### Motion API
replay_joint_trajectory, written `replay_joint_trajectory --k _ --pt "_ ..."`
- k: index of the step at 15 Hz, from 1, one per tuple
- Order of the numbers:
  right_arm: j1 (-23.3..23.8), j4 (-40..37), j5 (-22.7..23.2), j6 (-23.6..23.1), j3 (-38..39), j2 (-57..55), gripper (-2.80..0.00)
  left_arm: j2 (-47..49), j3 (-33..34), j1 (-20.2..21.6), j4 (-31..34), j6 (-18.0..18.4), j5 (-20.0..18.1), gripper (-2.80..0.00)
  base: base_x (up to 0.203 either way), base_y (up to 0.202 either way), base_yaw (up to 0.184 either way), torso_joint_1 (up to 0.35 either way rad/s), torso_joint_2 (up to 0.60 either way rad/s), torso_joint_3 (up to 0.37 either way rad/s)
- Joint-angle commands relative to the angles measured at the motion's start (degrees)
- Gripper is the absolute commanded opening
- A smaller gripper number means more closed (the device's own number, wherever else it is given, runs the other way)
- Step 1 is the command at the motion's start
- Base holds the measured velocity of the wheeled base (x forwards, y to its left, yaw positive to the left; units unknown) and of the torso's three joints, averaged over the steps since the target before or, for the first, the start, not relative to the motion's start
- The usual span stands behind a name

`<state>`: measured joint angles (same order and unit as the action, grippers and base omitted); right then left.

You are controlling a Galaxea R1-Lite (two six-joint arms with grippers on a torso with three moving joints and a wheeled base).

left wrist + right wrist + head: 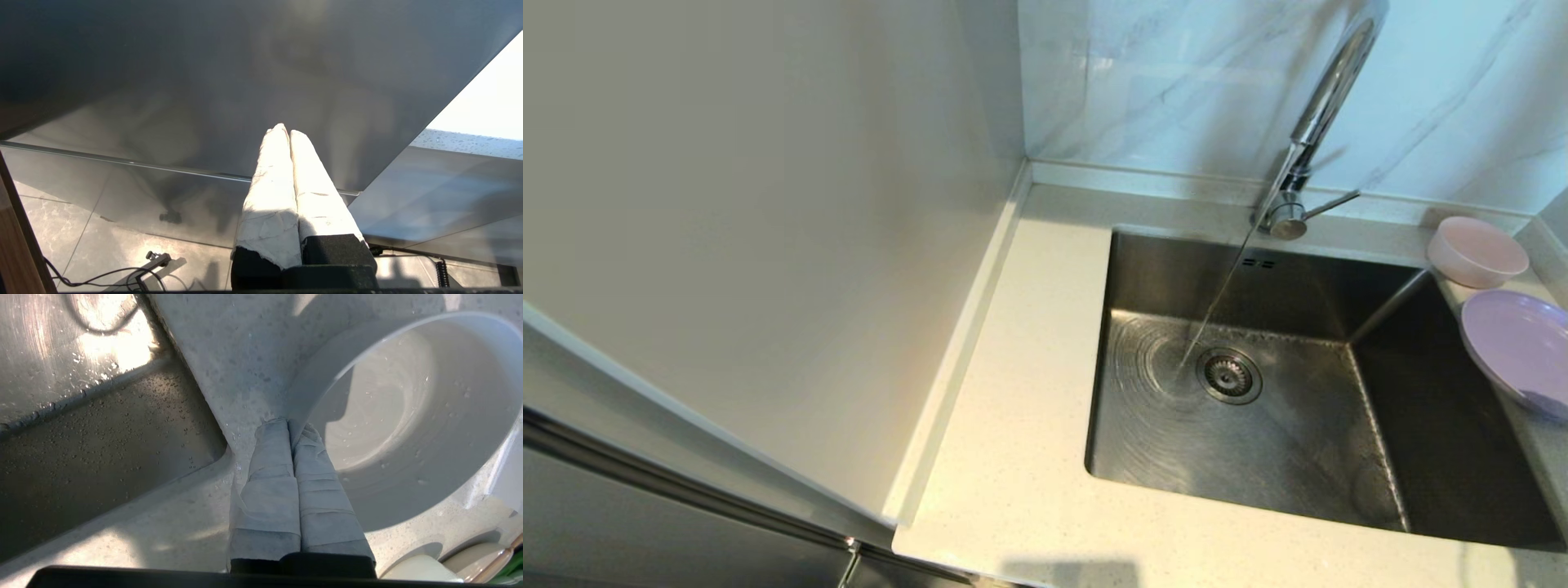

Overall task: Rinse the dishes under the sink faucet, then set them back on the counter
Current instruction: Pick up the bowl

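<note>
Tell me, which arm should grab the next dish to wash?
The right one, probably. Its gripper is over the counter right at a bowl, beside the sink, fingers shut. The left gripper points at a grey panel, with no dish in its view.

Head view overlooks sink, right wrist close beside it

The cream speckled worktop wraps around the steel sink set into it. On its strip beside the basin rest the pink bowl and, just beside it, the lilac plate, whose rim overhangs the basin; the right gripper hangs just over the worktop at a bowl's rim.
</note>
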<state>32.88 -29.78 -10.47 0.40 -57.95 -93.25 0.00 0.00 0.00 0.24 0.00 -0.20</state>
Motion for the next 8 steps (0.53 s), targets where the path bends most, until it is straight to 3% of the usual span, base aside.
replay_joint_trajectory --k 1,6,8 --pt "0.0 -0.2 -0.1 -0.4 1.3 3.4 -2.80 0.0 0.0 0.0 0.0 0.0 0.0 -2.80 0.000 0.000 0.000 0.000 0.00 0.000" --pt "-1.7 -0.4 -0.2 -9.5 7.8 17.9 -2.80 0.0 0.0 0.0 0.0 0.0 0.0 -2.80 0.000 0.000 0.000 0.000 0.00 0.000" --pt "-9.5 -1.3 0.7 -11.5 8.2 22.2 -2.80 0.0 0.0 0.0 0.0 0.0 -0.1 -2.80 0.000 0.000 0.000 0.000 0.00 0.000"
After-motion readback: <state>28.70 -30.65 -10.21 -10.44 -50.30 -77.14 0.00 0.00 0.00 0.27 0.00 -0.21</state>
